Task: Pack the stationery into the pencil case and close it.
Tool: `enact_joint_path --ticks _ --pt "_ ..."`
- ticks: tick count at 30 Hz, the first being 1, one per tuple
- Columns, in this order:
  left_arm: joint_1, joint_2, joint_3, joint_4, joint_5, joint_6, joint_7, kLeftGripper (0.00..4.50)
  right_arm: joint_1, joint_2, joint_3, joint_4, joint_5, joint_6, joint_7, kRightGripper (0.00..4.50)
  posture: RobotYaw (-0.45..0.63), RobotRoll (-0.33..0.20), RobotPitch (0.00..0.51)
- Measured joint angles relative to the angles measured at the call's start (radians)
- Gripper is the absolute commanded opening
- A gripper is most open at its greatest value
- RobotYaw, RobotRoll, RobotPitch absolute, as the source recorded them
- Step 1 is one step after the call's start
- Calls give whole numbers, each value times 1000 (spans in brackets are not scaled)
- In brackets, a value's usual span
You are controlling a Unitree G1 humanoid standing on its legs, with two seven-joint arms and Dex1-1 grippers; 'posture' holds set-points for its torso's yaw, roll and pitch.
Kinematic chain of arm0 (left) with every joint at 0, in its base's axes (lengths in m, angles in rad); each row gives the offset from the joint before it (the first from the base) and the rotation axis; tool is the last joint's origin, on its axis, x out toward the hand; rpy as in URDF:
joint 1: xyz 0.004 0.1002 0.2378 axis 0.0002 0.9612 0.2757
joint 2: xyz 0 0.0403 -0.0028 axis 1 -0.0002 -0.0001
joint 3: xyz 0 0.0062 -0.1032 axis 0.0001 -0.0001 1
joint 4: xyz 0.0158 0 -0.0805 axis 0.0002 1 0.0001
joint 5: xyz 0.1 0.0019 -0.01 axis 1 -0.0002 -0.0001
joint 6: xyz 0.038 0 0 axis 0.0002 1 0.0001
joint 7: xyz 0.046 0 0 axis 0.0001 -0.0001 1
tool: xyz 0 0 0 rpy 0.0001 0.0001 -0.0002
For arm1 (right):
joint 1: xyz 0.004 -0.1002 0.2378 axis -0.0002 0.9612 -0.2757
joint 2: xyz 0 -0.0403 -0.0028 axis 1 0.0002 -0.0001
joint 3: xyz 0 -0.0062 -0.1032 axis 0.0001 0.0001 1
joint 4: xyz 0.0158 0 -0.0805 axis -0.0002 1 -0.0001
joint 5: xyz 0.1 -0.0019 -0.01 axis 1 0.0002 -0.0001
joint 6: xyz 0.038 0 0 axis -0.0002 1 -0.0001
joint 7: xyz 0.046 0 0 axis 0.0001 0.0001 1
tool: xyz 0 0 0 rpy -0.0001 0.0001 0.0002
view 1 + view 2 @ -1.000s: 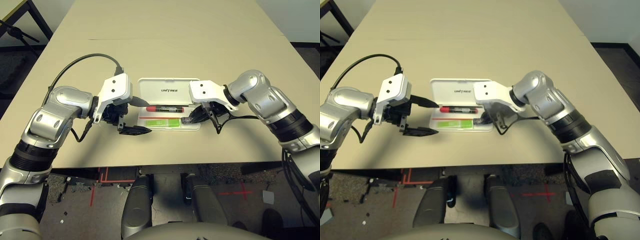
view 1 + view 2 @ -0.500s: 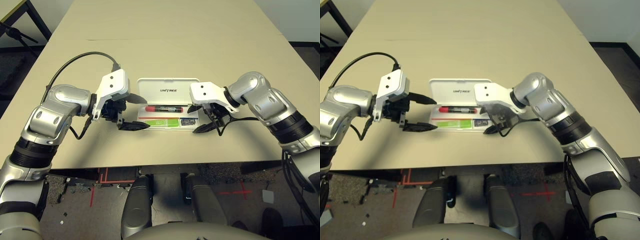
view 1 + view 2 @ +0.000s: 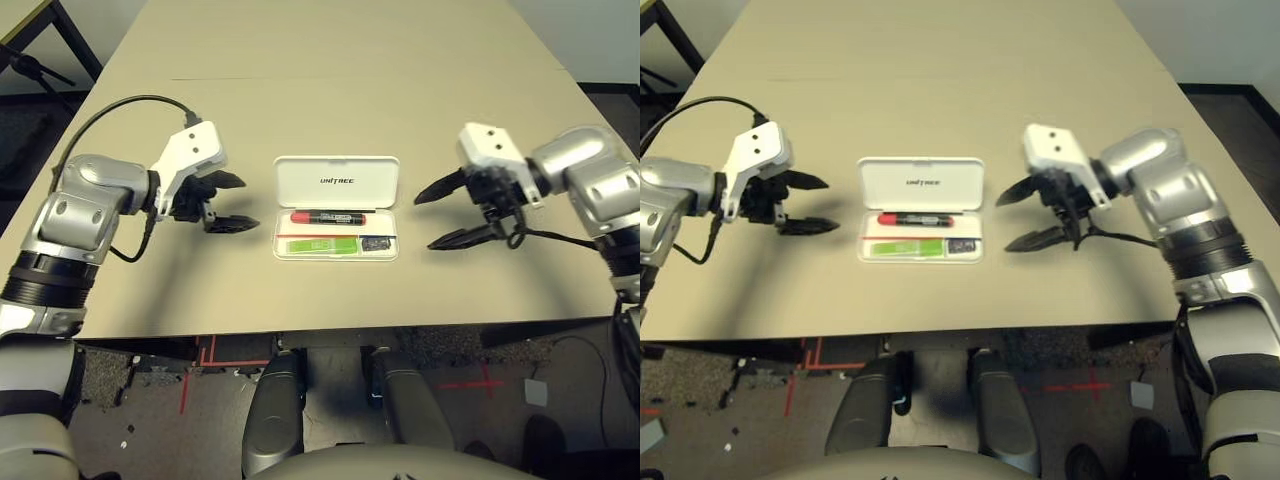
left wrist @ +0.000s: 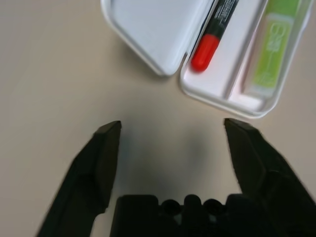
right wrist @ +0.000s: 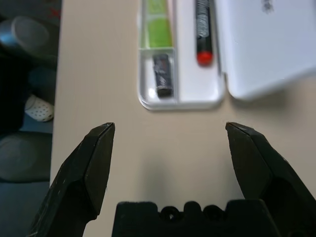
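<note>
Pencil case [image 3: 336, 207] lies open in the middle of the frame on the tan table [image 3: 340, 60], lid up. Inside lie the red marker [image 3: 328, 217], the green stick [image 3: 320, 245] and the small dark block [image 3: 376, 243]. The right wrist view shows the block clearly. Left gripper [image 3: 228, 202] at middle left and right gripper [image 3: 440, 214] at middle right both have wide fingers, holding nothing. Nothing blocks the case.
</note>
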Motion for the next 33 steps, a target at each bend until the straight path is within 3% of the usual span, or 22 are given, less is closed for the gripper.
enact_joint_path --ticks 8,11,16,24,33 --pt "-100 4 -6 188 71 26 -6 18 26 -34 -40 3 8 3 -7 4500 49 0 184" --pt "-156 -32 -6 273 106 -5 37 18 61 -39 -49 -3 49 -3 -6 4500 43 0 182" --pt "-285 -144 -10 453 171 -80 151 18 111 -52 -74 -26 216 -2 7 4500 25 0 176" --pt "-381 -298 -32 652 224 -220 204 18 132 -62 -94 -47 237 9 9 4500 -18 0 173" --pt "-434 -354 -37 702 244 -301 123 18 160 -63 -135 -89 237 44 4 4500 -26 0 172"
